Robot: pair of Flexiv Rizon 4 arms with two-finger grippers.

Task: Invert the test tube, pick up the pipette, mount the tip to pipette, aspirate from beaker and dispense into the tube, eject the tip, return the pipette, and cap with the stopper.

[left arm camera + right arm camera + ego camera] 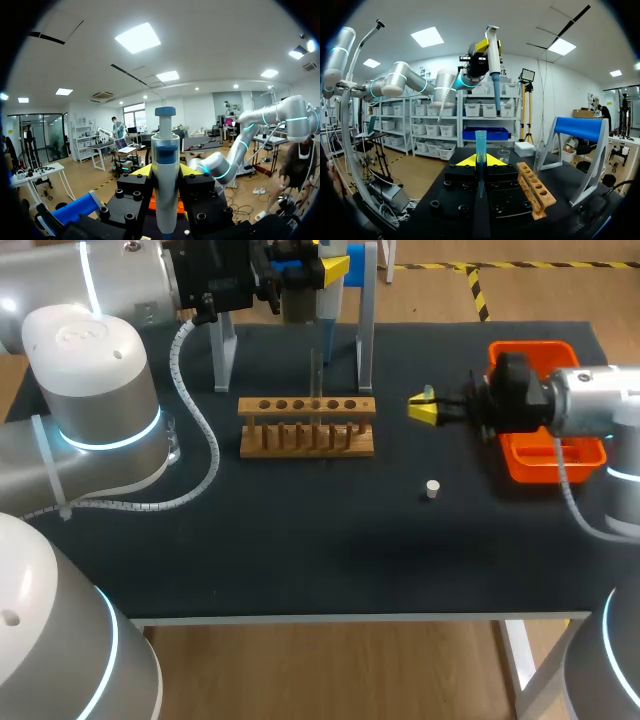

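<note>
Black desk (300, 550) underneath: the right pincer (480, 161) is clamped on the pipette tip (480, 142), which stands upright between its tips, just right of the wooden rack (307, 427). The left pincer (165, 171) grips the pipette (165, 150) vertically, plunger up, high behind the rack. The white stopper (432, 489) lies right of the rack, toward the desk's front.

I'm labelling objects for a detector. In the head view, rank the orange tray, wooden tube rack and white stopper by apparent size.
1. Orange tray, largest, though my right arm covers part of it.
2. Wooden tube rack, slightly longer but much narrower.
3. White stopper, by far the smallest.
</note>
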